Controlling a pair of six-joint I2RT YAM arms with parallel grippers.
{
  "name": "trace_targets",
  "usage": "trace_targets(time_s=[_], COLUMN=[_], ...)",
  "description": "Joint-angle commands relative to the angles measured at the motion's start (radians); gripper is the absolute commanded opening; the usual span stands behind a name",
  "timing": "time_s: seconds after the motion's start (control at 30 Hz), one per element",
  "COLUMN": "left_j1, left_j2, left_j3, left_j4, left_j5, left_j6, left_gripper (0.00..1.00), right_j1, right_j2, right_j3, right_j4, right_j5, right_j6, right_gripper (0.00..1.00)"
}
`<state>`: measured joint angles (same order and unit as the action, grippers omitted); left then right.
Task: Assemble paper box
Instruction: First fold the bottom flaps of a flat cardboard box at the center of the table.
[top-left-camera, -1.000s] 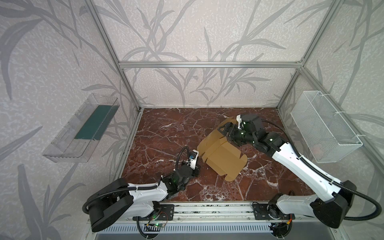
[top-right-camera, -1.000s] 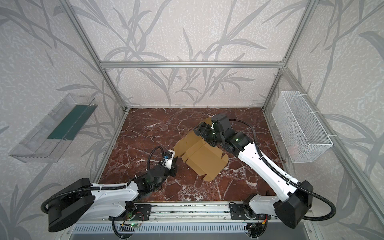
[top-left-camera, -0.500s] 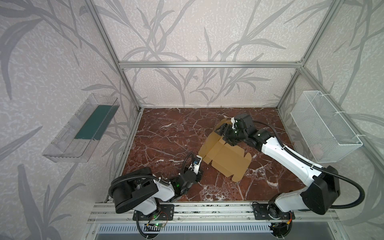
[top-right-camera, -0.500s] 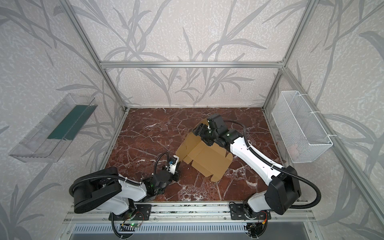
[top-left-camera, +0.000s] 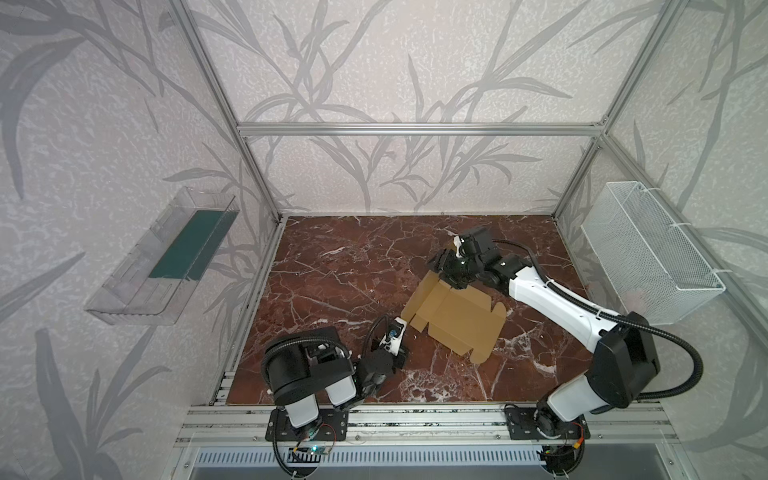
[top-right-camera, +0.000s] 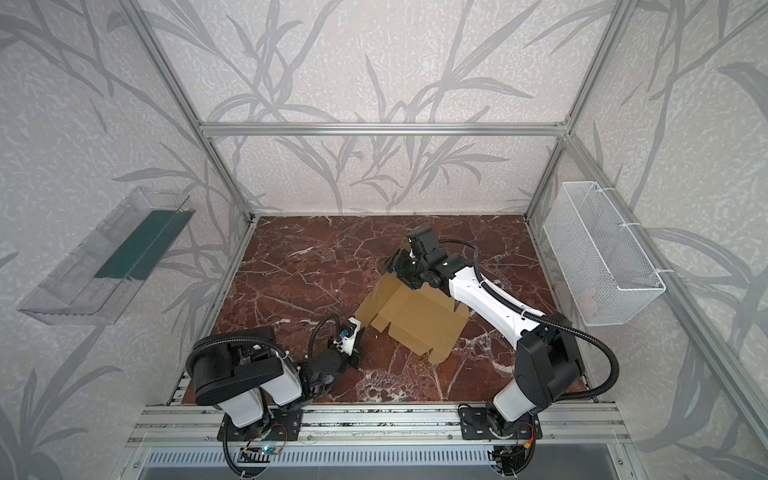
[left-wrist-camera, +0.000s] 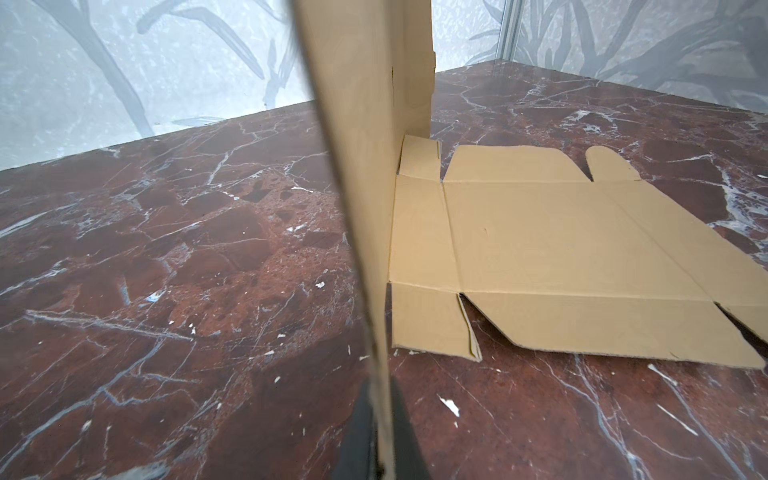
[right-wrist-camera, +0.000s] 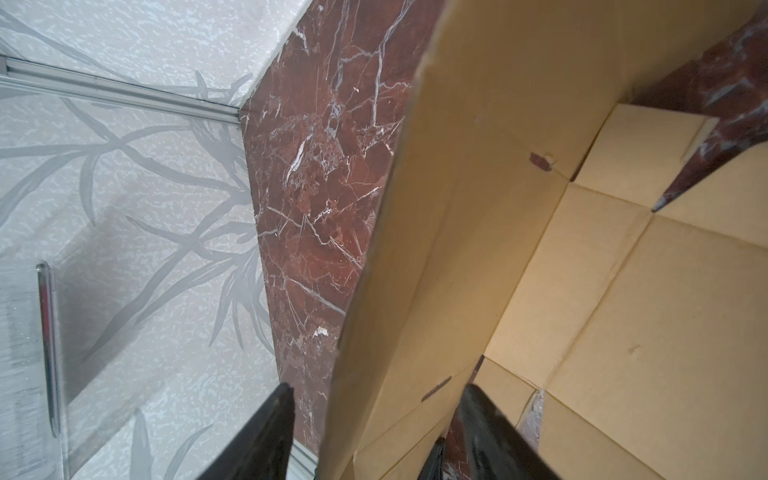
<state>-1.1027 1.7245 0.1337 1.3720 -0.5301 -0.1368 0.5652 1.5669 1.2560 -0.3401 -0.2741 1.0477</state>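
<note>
Unassembled paper box (top-left-camera: 457, 320) of tan die-cut cardboard: mostly flat on the surface (top-left-camera: 332, 291), one end panel raised upright.

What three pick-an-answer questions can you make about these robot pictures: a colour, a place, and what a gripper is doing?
1. What colour is the table? A green. B red-brown marble. C white.
2. Where is the wire basket? A hanging on a side wall. B on the table. C in a gripper.
3. What is the left gripper doing? A waiting open in the air. B holding the basket. C shut on the paper box's raised flap.
Answers: 1 B, red-brown veined stone in every view. 2 A, both top views show it on the wall. 3 C, the left wrist view shows cardboard pinched between its fingers.
</note>
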Motion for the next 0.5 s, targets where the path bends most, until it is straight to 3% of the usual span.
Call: trace_targets(time_s=[0.0,0.13,0.47], left_j1=[-0.006,-0.005,-0.005], left_j2=[0.009,0.029,0.065], left_j3=[0.004,0.004,0.014], left_j4=[0.044,0.045,0.045], left_j5=[-0.017,-0.019,-0.022], left_j6=[0.011,0.002,-0.013], left_gripper=[0.0,0.0,0.0], right_j1=[-0.004,-0.005,-0.005], right_j2=[-0.001,-0.024,-0.06], right_j3=[0.001,-0.045,-0.151], right_j4=[0.035,0.058,0.14], right_j5=[-0.009,0.024,0.043], right_j6=[-0.009,-0.015,-0.004], right_gripper=[0.55,0.45,0.36])
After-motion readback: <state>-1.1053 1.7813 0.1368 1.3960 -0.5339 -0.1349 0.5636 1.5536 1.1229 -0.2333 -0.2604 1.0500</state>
